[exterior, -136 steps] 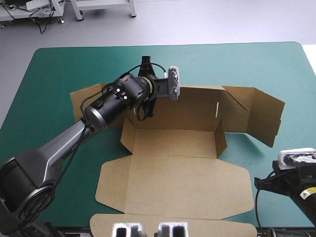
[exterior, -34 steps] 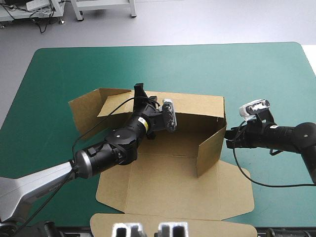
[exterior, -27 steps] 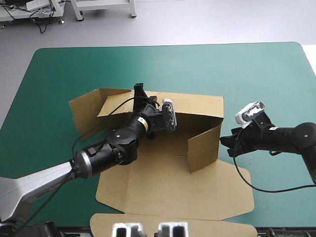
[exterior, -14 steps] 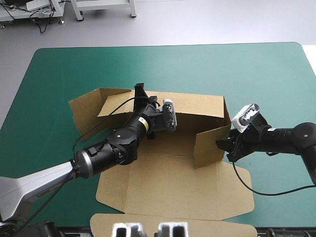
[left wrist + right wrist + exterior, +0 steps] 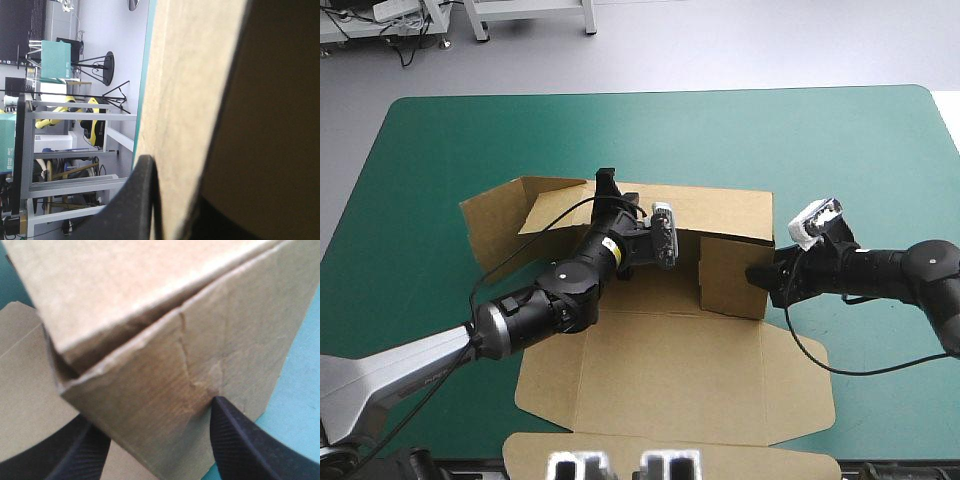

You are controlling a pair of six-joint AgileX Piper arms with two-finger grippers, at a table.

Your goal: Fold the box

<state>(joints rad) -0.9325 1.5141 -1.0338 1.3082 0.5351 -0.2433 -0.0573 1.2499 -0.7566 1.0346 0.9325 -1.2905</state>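
fingers (image 5: 140, 200) of left gripper (image 5: 608, 185) pinched on the brown box (image 5: 670, 350) back wall; right gripper (image 5: 758, 274) spread wide, touching raised right end; long axis left-right across table (image 5: 440, 140).

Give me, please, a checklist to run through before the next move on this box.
1. Left hand clamped on the back wall: ok.
2. Right hand open, pressing the right wall: ok.
3. Right wall standing: ok.
4. Left flap raised: not ok, it splays outward.
5. Lid lying flat: ok.
6. Right wall's tab tucked in: cannot tell.
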